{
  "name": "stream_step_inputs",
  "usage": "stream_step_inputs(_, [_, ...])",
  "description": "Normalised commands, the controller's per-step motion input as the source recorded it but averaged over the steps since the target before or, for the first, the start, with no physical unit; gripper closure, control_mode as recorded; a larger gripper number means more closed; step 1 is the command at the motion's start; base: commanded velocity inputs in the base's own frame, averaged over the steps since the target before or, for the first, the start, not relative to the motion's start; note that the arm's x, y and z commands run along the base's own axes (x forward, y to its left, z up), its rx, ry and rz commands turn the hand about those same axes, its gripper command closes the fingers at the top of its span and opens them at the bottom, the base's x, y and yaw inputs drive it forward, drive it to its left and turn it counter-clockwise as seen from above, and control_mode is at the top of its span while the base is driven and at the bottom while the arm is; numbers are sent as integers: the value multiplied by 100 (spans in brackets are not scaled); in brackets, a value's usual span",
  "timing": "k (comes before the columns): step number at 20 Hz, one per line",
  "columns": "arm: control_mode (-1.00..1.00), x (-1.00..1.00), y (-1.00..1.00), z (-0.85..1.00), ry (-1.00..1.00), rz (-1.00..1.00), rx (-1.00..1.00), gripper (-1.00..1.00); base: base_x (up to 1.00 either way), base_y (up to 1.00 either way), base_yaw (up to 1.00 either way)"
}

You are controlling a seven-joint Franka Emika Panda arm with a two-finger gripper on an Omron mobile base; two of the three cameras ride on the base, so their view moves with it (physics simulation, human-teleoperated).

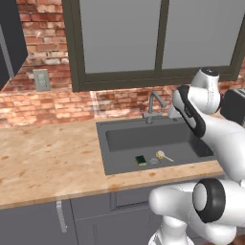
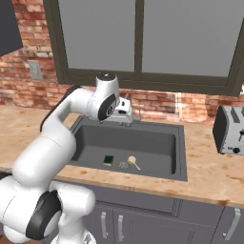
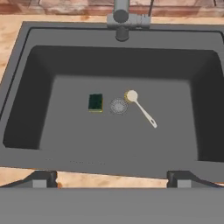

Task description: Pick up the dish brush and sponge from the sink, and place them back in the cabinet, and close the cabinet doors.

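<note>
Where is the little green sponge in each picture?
Left base view: the sponge lies on the sink floor, low and right of middle.
Right base view: it lies on the sink floor, just left of middle.
Hand view: it sits left of middle.
Shared landmark: the round drain lies between the sponge and the dish brush.

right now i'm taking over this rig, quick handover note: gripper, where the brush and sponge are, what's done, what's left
Gripper: open, empty, above the sink.
Sponge and dish brush: both lie on the sink floor, apart, on either side of the drain.
Cabinet: just a corner of it shows at upper left; whether its doors are open can't be told.
Done: nothing picked yet.
Left: pick both, place them in the cabinet, close the doors.
</note>
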Motion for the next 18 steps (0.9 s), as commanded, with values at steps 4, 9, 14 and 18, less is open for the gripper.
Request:
stream_step_inputs(4, [-100, 32, -19, -29, 0, 0, 0, -100, 0, 0, 0])
stream_step_inputs(9, [-100, 34, -17, -31, 0, 0, 0, -100, 0, 0, 0])
stream_step_inputs(14, [-100, 33, -15, -31, 0, 0, 0, -100, 0, 0, 0])
stream_step_inputs(18, [-100, 28, -14, -29, 0, 0, 0, -100, 0, 0, 0])
